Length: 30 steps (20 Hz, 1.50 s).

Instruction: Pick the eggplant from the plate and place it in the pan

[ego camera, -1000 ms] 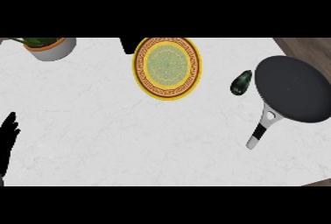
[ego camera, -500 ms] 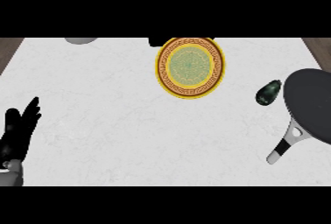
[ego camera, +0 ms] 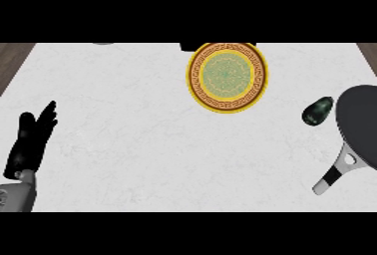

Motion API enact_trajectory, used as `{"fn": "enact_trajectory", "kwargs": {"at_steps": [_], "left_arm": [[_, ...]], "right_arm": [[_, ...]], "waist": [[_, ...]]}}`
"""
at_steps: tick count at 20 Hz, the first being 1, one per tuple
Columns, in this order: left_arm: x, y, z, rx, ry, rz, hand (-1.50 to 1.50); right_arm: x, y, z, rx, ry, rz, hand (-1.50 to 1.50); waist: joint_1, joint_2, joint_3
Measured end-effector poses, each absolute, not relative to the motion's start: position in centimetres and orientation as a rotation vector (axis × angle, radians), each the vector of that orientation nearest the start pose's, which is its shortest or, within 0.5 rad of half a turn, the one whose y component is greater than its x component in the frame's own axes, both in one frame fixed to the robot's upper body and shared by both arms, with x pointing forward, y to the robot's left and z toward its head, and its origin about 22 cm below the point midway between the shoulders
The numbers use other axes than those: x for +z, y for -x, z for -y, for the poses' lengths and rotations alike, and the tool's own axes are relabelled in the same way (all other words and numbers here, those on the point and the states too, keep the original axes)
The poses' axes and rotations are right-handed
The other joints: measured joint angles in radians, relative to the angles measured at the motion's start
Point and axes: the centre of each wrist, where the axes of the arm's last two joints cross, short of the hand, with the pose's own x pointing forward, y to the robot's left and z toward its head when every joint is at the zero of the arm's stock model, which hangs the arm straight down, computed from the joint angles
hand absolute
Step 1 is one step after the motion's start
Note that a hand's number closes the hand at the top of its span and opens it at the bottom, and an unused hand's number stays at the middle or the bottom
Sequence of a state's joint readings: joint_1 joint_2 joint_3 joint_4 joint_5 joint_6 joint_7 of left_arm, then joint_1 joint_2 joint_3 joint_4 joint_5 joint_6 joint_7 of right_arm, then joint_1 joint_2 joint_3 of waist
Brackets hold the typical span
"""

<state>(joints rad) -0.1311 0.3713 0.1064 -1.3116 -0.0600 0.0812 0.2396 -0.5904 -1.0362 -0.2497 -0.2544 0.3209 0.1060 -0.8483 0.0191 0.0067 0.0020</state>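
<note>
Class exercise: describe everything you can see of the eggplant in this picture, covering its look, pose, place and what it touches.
The eggplant is a small, dark, glossy oval, nearly black with a greenish sheen. It lies tilted on the white counter, not on the plate, which sits apart to its upper left. Its right side lies right at the rim of the dark pan; whether they touch cannot be told. No hand holds it.

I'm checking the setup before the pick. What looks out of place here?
The eggplant is not on the plate; it lies on the counter right beside the pan.
</note>
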Motion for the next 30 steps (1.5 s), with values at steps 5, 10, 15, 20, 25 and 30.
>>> {"fn": "enact_trajectory", "kwargs": {"at_steps": [5, 10, 15, 20, 25, 30], "left_arm": [[1.2, -27.3, -34.1, -0.117, -0.479, 1.217, 0.00], [0.9, -27.5, -33.6, -0.131, -0.472, 1.222, 0.00], [1.7, -27.9, -33.6, -0.134, -0.466, 1.232, 0.00], [1.7, -28.1, -33.6, -0.135, -0.457, 1.240, 0.00], [1.8, -28.1, -33.6, -0.137, -0.457, 1.238, 0.00], [1.5, -28.2, -33.6, -0.133, -0.457, 1.238, 0.00]], "right_arm": [[11.5, -28.6, 56.0, 0.601, 0.899, 1.517, 1.50], [8.9, -30.8, 53.3, 0.601, 0.852, 1.486, 1.50], [6.2, -32.2, 50.6, 0.587, 0.768, 1.478, 1.50], [3.3, -33.0, 47.9, 0.532, 0.653, 1.452, -1.50], [1.8, -33.9, 45.7, 0.503, 0.581, 1.479, -1.50], [1.2, -34.4, 44.6, 0.408, 0.536, 1.558, -1.50]], "waist": [[0.010, 0.002, 0.000], [0.019, 0.007, 0.001], [0.028, 0.010, 0.003], [0.036, 0.016, 0.004], [0.040, 0.017, 0.003], [0.036, 0.016, 0.003]]}}
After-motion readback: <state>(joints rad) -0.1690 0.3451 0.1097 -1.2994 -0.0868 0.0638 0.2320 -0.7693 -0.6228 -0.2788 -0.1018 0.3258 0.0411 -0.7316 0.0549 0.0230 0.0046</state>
